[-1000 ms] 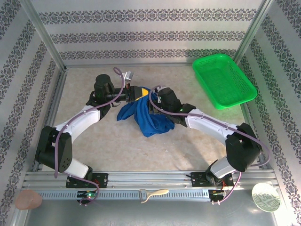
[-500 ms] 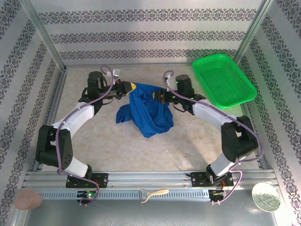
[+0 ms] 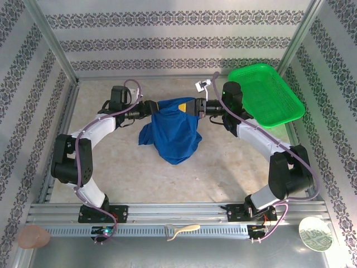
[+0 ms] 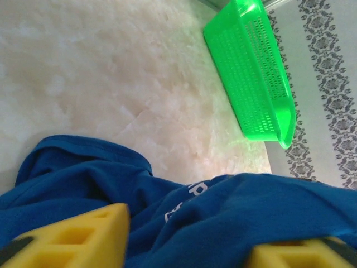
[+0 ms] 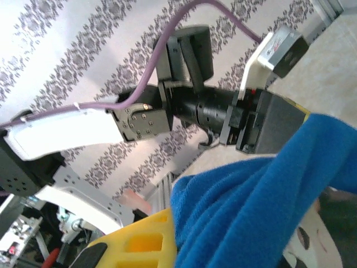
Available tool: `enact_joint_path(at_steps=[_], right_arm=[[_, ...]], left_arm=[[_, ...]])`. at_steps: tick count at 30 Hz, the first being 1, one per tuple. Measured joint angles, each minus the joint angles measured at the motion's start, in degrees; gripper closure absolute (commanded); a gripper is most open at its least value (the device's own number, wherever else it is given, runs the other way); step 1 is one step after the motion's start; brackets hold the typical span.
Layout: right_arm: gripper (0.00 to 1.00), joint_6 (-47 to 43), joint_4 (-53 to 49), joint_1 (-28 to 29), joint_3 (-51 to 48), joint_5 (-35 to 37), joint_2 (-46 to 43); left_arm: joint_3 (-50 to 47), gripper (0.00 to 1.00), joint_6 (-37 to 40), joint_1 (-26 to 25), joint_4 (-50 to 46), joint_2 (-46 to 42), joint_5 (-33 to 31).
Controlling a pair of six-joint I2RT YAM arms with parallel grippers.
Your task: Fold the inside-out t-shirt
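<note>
T-shirt (image 3: 175,131) droops bunched, we see right gripper (image 3: 192,106) pinching its top edge, left gripper (image 3: 152,107) half-wide around cloth.

Unreadable white lettering (image 4: 184,203) on t-shirt (image 4: 245,215)

Table (image 3: 111,162): pale beige marbled top, metal rails along its edges.
On it:
- Basket (image 3: 265,95): green plastic mesh, upper right of the frame, at the table's far corner.
- T-shirt (image 3: 175,137): blue, bunched, centre of the frame, its lower folds resting on the top.
</note>
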Motion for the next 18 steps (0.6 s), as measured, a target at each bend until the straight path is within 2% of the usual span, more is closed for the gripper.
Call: enact_joint_path(at_steps=[6, 10, 13, 18], right_arm=[[1.00, 8.59, 13.07, -0.79, -3.74, -0.24, 2.08], [1.00, 11.15, 16.63, -0.85, -4.98, 0.00, 2.34], [1.00, 12.13, 17.94, -0.83, -5.25, 0.15, 2.34], [1.00, 12.74, 18.82, -0.83, -5.51, 0.28, 2.34]], left_arm=[[-4.42, 0.33, -0.46, 0.04, -1.75, -11.04, 0.44], [-6.25, 0.32, -4.26, 0.07, 1.38, -18.71, 2.34], [-6.21, 0.33, -6.32, -0.02, 4.46, -19.39, 4.00], [-5.44, 0.34, -5.38, -0.57, 3.43, -14.62, 3.56]])
